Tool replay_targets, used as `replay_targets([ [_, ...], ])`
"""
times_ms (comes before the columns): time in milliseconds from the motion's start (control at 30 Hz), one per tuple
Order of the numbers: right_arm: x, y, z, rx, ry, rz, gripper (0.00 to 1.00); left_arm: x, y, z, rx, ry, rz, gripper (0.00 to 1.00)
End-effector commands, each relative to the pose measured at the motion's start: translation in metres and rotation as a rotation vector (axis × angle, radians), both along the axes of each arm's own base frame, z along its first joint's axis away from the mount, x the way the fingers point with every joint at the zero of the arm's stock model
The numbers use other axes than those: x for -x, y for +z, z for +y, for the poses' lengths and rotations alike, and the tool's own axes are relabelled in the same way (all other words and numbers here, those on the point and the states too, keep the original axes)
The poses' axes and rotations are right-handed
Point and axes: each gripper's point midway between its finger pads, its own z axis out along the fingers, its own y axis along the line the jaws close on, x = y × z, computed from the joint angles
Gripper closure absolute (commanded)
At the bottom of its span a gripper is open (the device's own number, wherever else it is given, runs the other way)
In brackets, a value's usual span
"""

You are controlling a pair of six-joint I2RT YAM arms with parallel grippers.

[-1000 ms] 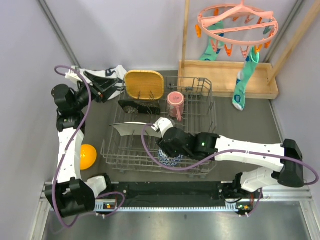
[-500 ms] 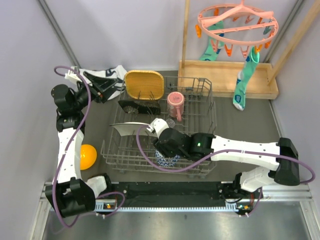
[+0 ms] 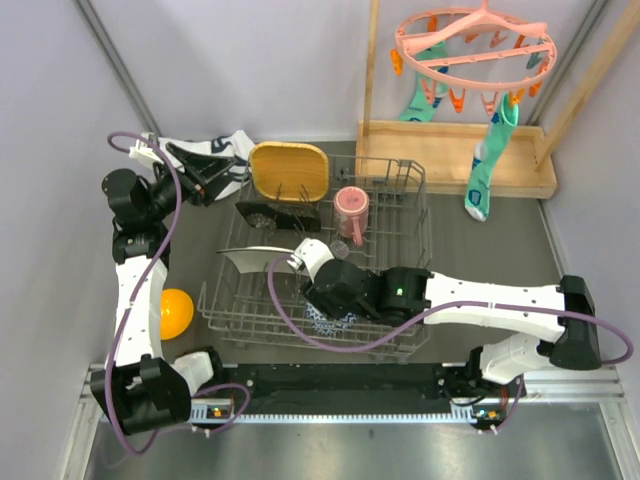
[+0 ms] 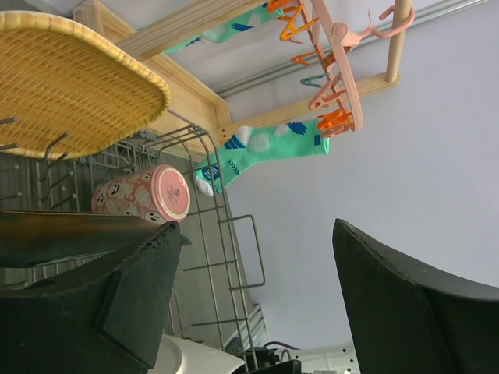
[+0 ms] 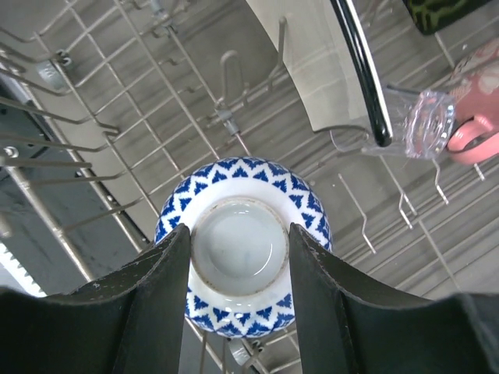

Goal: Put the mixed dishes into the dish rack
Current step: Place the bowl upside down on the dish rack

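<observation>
My right tool (image 5: 239, 241) has slid leftward over the dish rack (image 3: 415, 215), pinching the inverted blue-white patterned bowl (image 5: 242, 175) beneath it by the foot for draining, while the left tool (image 4: 256, 226) waits spread and empty.

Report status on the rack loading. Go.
Right jaws clamped on blue-white bowl, upside down within dish rack. Left jaws open, empty. Orange bowl outside rack. Pale plate, glass close by.
</observation>
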Motion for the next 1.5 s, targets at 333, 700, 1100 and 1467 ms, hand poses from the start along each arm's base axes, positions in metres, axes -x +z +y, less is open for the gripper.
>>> replay_targets([
  [333,0.040,0.043,0.032,-0.161,0.094,0.028,1.00,0.010,0.016,-0.001,-0.009,-0.014,-0.078,0.17],
  [700,0.037,0.066,0.030,-0.191,0.112,-0.005,1.00,0.009,0.018,-0.001,0.000,-0.015,-0.080,0.17],
  [1100,0.034,0.075,0.035,-0.234,0.213,0.021,1.00,0.009,0.015,0.000,-0.002,-0.013,-0.075,0.17],
  [1467,0.035,0.088,0.024,-0.255,0.341,0.054,1.00,0.007,0.008,0.002,-0.002,-0.005,-0.063,0.17],
])
